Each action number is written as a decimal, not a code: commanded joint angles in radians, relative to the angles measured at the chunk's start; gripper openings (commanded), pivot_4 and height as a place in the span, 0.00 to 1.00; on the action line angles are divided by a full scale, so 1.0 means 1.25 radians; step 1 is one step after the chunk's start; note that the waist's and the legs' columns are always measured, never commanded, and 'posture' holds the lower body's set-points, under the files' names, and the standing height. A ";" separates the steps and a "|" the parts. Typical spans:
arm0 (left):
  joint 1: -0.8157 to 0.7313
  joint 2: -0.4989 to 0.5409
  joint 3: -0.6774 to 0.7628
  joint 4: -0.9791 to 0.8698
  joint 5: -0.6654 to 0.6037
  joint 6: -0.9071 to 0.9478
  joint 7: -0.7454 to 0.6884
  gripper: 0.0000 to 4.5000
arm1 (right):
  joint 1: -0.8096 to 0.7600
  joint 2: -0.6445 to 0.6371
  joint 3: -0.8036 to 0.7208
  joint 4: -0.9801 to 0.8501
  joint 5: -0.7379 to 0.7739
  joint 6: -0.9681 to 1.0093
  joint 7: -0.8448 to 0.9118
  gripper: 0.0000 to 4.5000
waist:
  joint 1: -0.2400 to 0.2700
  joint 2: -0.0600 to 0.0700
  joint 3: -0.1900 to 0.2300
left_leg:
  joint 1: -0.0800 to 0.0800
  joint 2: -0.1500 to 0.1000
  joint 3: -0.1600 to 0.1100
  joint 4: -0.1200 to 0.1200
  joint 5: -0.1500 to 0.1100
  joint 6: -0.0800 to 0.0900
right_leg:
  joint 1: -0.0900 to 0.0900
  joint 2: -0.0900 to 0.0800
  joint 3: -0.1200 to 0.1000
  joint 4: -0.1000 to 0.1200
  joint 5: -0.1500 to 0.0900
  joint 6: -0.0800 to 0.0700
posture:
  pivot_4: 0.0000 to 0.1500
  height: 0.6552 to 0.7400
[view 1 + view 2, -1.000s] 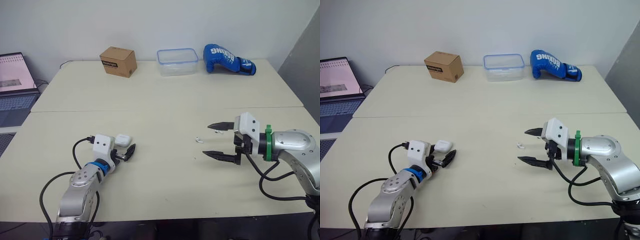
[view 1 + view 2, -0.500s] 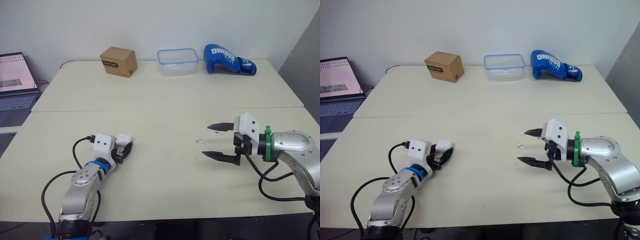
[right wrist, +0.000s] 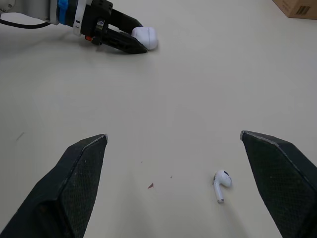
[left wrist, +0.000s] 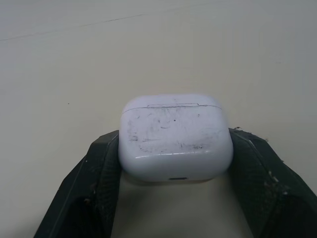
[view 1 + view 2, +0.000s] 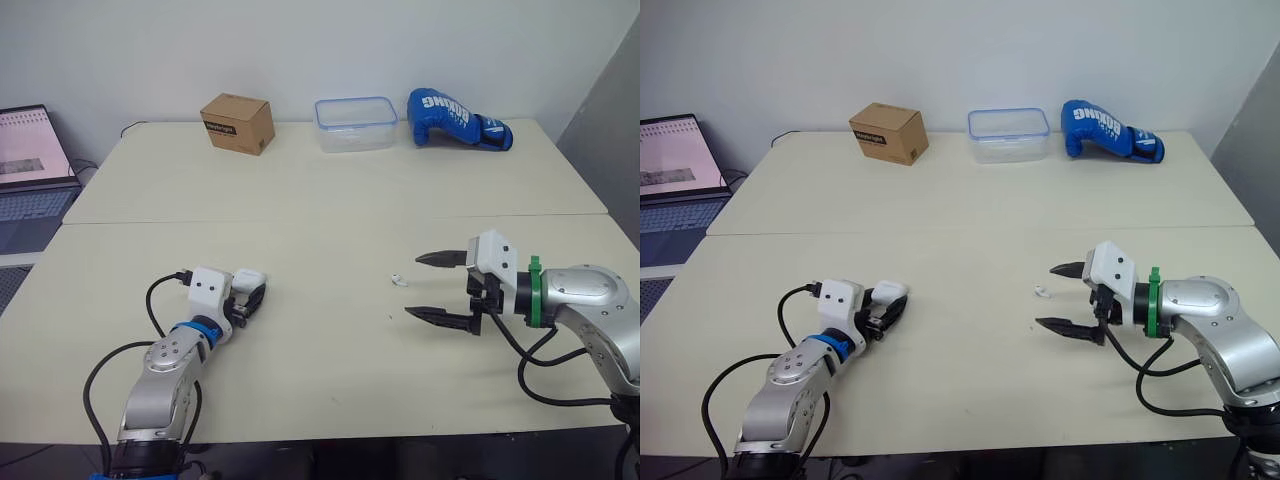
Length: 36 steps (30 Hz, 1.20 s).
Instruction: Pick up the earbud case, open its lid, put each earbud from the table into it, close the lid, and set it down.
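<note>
Left eye view: grips the white earbud case [image 5: 247, 277] tight in the left pincer [image 5: 252, 296], low at the pale table [image 5: 320, 200]. Spreads the right pincer [image 5: 413, 285] wide open, with nothing in it. Shows one small white earbud [image 5: 398, 280] lying on the table just ahead of the right pincer's tips, not touching them. Has a brown box [image 5: 237, 122], a clear tub [image 5: 355, 124] and a blue boxing glove [image 5: 455, 117] far beyond both pincers, and a laptop [image 5: 25, 150] well off to the outer side of the left pincer.

Left wrist view: squeezes the case between the two black fingers [image 4: 94, 178], one on each side. Shows the lid shut.

Right wrist view: points two black fingers [image 3: 79, 168] forward, wide apart. Shows the earbud on the table between them, nearer to one finger, touching neither. Shows the left pincer with the case far ahead, well apart from the earbud
</note>
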State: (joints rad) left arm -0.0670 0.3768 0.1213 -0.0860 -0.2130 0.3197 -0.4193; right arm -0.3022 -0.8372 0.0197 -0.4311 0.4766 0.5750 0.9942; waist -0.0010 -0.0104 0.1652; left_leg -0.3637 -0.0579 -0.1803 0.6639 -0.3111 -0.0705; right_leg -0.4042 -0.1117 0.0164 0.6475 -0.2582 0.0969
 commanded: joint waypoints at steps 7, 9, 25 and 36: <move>-0.098 0.152 -0.061 -0.065 0.016 -0.152 -0.221 0.62 | -0.234 -0.022 -0.087 0.076 0.296 0.425 -0.025 1.00 | -0.001 0.000 0.000 | 0.000 0.000 0.000 0.000 0.000 0.000 | -0.001 0.000 0.000 0.000 0.000 0.000 | 1.00 0.89; -0.153 0.172 -0.090 -0.040 0.027 -0.205 -0.269 0.62 | -0.290 0.007 -0.073 0.116 0.325 0.487 -0.041 1.00 | -0.002 0.000 0.000 | 0.000 0.000 0.000 -0.001 0.000 0.000 | 0.000 0.000 0.000 -0.001 0.000 0.000 | 1.00 0.89; -0.423 0.137 -0.241 0.017 0.021 -0.367 -0.505 0.62 | -0.463 0.215 -0.109 0.281 0.425 0.822 -0.180 1.00 | -0.014 0.000 0.000 | -0.002 0.000 0.000 0.000 0.000 0.000 | -0.002 0.000 -0.001 0.000 0.000 0.000 | 1.00 0.89; -0.447 0.112 -0.258 -0.011 0.033 -0.377 -0.525 0.62 | -0.498 0.285 -0.164 0.427 0.611 0.832 -0.370 1.00 | -0.025 0.000 0.000 | -0.002 0.000 -0.001 0.000 0.000 0.000 | -0.002 0.000 -0.001 0.000 0.000 0.000 | 1.00 0.89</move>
State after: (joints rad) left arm -0.6015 0.5212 -0.2070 -0.0532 -0.1608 -0.1386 -1.0808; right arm -0.8957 -0.4831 -0.1485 0.0925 1.1649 1.6067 0.5734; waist -0.0326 -0.0105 0.1657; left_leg -0.3656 -0.0584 -0.1818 0.6639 -0.3110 -0.0704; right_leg -0.4067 -0.1116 0.0156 0.6479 -0.2579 0.0965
